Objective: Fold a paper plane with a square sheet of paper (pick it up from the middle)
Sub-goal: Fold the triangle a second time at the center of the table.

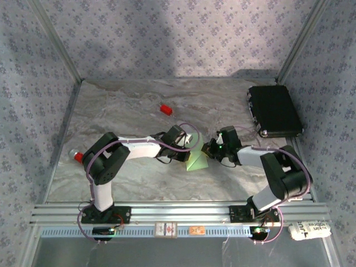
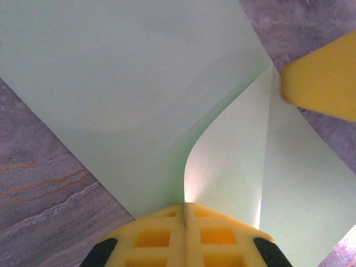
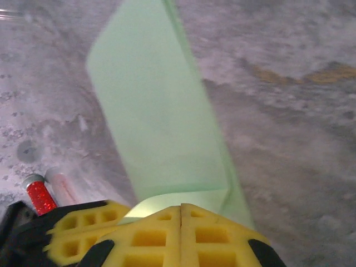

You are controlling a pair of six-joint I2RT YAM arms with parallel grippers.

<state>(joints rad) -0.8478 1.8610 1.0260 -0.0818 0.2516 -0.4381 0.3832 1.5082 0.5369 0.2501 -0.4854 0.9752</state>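
Observation:
The square sheet of paper point(image 1: 197, 162) is pale green and creased, and it lies on the marble table between my two grippers. My left gripper point(image 1: 188, 142) is shut on one raised edge of the sheet point(image 2: 139, 94); that edge runs straight into the seam between its yellow fingers point(image 2: 153, 236). My right gripper point(image 1: 213, 149) is shut but holds no paper at the tip of the fold, where a folded flap of the sheet point(image 3: 161, 122) curls in under its fingertips. One of its yellow fingers point(image 2: 322, 78) touches the fold's tip in the left wrist view. A paper plane is out of view.
A small red block point(image 1: 166, 109) lies behind the grippers. A black case point(image 1: 274, 111) sits at the back right. A red-capped cylinder point(image 1: 78, 156) point(image 3: 39, 197) lies by the left wall. Patterned walls close in three sides, and a metal rail point(image 1: 178, 214) runs along the near edge.

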